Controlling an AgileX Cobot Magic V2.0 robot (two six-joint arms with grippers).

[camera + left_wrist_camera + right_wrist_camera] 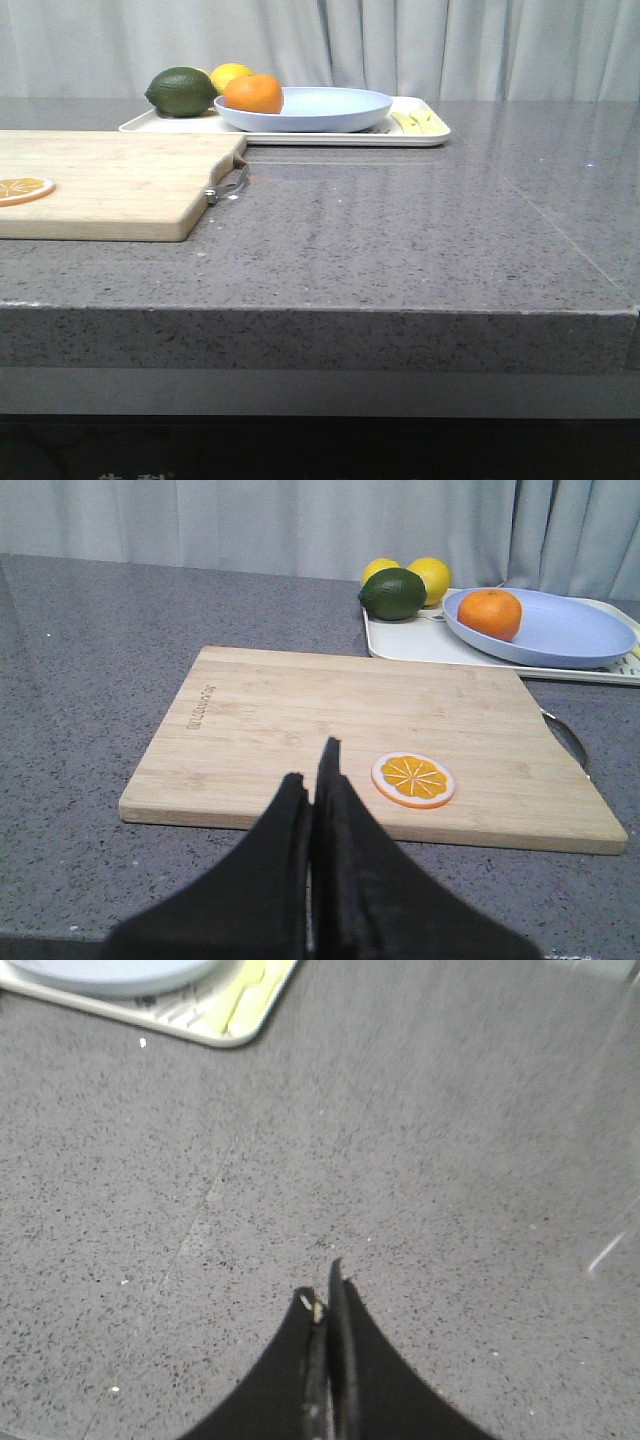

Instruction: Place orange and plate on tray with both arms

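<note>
The tray [432, 134] at the table's far side already carries the plate [330, 108], with the orange [254, 93] in it. Left gripper [314, 770] and right gripper [326, 1295] are closed, empty; seemingly nothing remains but retreating.

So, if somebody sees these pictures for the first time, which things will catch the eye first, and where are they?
First comes the bright orange lying in the pale blue plate, which sits on the white tray at the far side of the table, with a dark green fruit and lemons beside it. Next is the big wooden cutting board on the left, carrying one orange slice. Both grippers, left and right, are shut and empty.
</note>
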